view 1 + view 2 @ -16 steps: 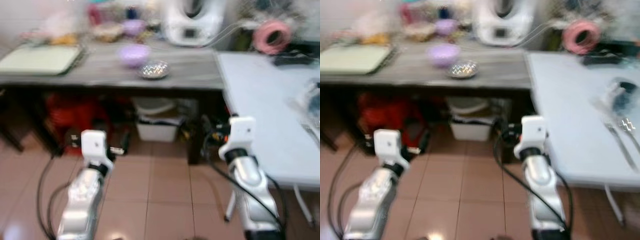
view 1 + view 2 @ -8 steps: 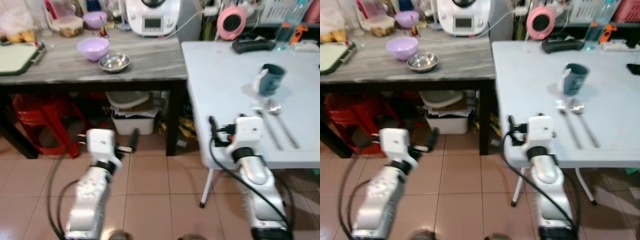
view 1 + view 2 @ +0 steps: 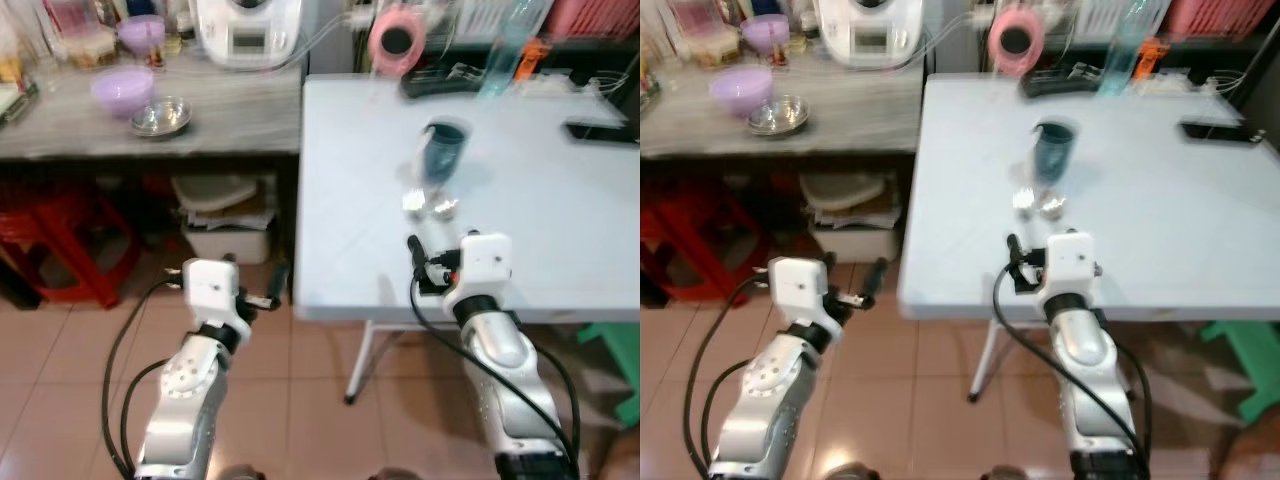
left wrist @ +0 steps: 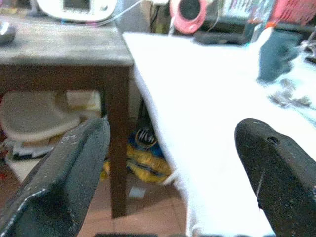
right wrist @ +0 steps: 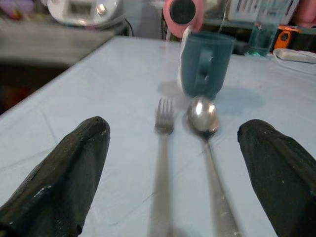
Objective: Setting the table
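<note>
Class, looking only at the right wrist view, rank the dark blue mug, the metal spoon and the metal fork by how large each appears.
1. Dark blue mug, clearly largest.
2. Metal spoon and metal fork look alike in length; both run out of frame towards the camera, so they cannot be ranked against each other.

A white table (image 3: 520, 190) carries a dark blue mug (image 3: 441, 152), with a fork (image 5: 162, 148) and a spoon (image 5: 205, 133) lying side by side just in front of it. Beside it, a grey wooden table (image 3: 230, 115) holds a purple bowl (image 3: 122, 92), a small metal bowl (image 3: 161, 116) and a white kitchen machine (image 3: 247, 32). The floor (image 3: 60, 380) is tiled.
</note>
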You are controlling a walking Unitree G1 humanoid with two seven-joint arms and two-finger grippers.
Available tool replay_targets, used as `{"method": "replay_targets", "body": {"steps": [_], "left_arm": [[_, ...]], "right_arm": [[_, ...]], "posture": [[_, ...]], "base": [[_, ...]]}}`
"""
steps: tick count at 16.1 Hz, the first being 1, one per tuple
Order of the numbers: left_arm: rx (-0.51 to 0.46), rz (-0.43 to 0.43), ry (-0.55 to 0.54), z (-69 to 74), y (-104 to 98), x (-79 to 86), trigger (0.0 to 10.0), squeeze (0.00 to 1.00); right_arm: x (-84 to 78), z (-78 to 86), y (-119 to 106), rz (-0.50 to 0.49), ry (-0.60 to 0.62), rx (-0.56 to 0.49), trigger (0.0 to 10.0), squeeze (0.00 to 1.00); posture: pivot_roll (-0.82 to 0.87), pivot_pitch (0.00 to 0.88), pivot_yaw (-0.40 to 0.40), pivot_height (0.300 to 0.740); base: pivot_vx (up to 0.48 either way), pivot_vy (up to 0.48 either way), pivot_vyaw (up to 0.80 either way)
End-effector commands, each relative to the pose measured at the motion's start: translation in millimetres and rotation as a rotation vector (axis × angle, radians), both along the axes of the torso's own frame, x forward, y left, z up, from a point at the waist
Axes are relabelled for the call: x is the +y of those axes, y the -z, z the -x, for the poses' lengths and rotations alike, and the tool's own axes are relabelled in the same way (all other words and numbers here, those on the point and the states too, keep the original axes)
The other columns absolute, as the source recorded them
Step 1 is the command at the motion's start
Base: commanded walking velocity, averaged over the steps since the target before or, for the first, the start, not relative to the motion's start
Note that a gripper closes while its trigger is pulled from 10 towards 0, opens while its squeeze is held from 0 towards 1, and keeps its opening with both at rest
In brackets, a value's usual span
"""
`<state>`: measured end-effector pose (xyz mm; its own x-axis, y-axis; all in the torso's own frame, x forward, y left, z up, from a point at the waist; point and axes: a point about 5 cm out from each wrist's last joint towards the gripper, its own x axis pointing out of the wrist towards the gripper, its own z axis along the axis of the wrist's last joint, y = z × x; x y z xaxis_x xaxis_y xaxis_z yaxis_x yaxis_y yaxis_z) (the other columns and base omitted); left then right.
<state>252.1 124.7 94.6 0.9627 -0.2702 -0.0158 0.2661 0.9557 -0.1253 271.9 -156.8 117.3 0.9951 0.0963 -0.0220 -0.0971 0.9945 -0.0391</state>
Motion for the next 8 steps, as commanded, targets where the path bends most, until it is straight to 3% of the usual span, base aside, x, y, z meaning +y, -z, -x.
{"method": "replay_targets", "body": {"steps": [1,2,5,8], "left_arm": [[-0.012,-0.014,-0.018,-0.3,-2.0,7.4,10.0,0.0],[-0.007,-0.011,-0.022,-0.4,-1.8,7.7,10.0,0.0],[0.001,-0.045,-0.032,-0.8,0.4,11.7,10.0,0.0],[-0.008,-0.048,-0.036,-0.9,-0.4,13.1,10.0,0.0]], "right_arm": [[11.9,-0.6,-5.2,-0.017,-0.049,-0.02,10.0,0.0],[11.3,-0.8,-4.8,-0.016,-0.044,-0.02,10.0,0.0],[10.4,-2.8,-5.7,-0.021,-0.045,-0.021,10.0,0.0],[13.1,-5.9,-8.0,-0.016,-0.052,-0.031,10.0,0.0]], "posture": [[-0.01,0.027,0.02,0.74],[-0.01,0.027,0.021,0.74],[0.0,0.029,0.021,0.74],[0.01,0.03,0.023,0.74]], "base": [[0.424,0.0,0.0],[0.42,0.0,0.0],[0.0,0.0,0.0],[0.465,0.0,0.0]]}}
